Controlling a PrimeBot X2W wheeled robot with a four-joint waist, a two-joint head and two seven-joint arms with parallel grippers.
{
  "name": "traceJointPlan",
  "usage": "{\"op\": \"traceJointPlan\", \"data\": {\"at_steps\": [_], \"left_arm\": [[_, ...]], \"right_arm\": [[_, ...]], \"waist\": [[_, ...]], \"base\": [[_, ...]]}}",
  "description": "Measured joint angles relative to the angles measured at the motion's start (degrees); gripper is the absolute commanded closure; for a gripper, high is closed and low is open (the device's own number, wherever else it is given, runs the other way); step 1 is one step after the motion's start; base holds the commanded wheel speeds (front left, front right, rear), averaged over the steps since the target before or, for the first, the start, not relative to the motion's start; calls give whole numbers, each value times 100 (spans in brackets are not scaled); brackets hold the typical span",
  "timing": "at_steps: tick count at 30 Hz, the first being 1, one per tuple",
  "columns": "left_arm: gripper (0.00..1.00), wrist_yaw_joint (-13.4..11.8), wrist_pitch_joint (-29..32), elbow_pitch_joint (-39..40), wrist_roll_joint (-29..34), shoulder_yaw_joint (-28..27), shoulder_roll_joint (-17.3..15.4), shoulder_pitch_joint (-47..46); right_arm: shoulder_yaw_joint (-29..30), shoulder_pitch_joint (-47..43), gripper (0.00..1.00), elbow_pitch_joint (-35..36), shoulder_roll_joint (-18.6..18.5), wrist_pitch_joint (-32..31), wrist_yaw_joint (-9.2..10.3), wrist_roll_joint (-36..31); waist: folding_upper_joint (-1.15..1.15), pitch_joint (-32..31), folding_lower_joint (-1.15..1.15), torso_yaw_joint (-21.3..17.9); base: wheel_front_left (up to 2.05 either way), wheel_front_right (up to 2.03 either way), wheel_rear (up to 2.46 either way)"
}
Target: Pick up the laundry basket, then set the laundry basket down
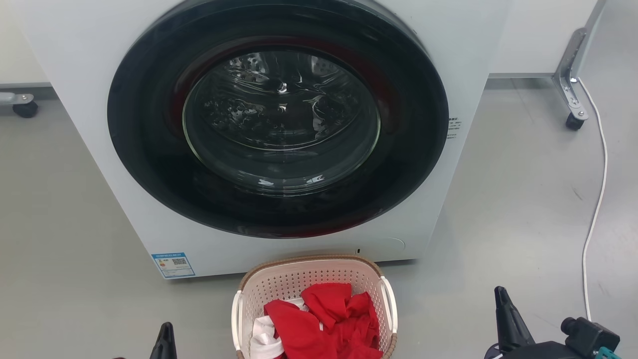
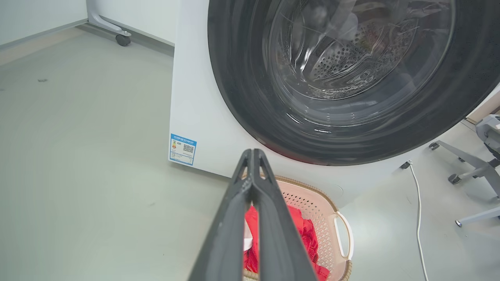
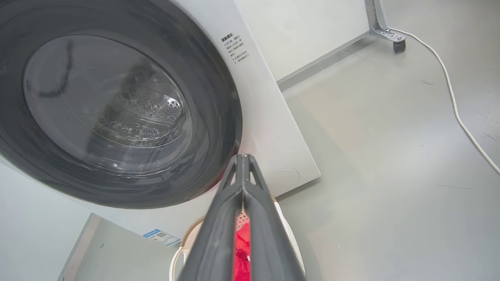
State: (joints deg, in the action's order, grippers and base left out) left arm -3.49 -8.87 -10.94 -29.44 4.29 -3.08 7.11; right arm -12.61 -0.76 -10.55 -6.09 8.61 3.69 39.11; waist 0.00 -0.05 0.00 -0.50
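The laundry basket (image 1: 299, 280) stands upright on the floor (image 1: 498, 209), just in front of the washing machine (image 1: 463, 60), with its far rim close to the machine's base. Red clothes (image 1: 324, 319) and a white cloth (image 1: 260, 341) lie heaped inside.

Your left claw (image 1: 166, 329) hangs off the basket's left side, and your right claw (image 1: 500, 294) hangs further off its right. In the wrist views each claw has its two fingers pressed together at the tips and grips nothing. Neither touches the basket.

This scene fits two stages: the basket waiting to be lifted, or the basket set down and let go. I cannot tell which, so go by what holds either way.

- **Holds:** The two white side handles (image 1: 390, 304) look like the sensible places to grip. The perforated walls would likely flex.
- **Load:** It looks light but lies unevenly, so a one-sided lift would probably tip the basket.
- **Clearance:** Keep both claws clear of the brown rim and the machine's glass door (image 1: 281, 119) in any move, and mind the white cable (image 1: 595, 209) on your right.
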Motion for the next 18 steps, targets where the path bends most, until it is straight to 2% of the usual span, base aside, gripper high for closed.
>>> {"op": "traceJointPlan", "data": {"at_steps": [18], "left_arm": [[100,254,393,-140,-1448,-227,7,-273]], "right_arm": [[478,142,100,-144,81,-359,-238,1232]], "waist": [[0,3,0,12]], "base": [[0,0,0]]}}
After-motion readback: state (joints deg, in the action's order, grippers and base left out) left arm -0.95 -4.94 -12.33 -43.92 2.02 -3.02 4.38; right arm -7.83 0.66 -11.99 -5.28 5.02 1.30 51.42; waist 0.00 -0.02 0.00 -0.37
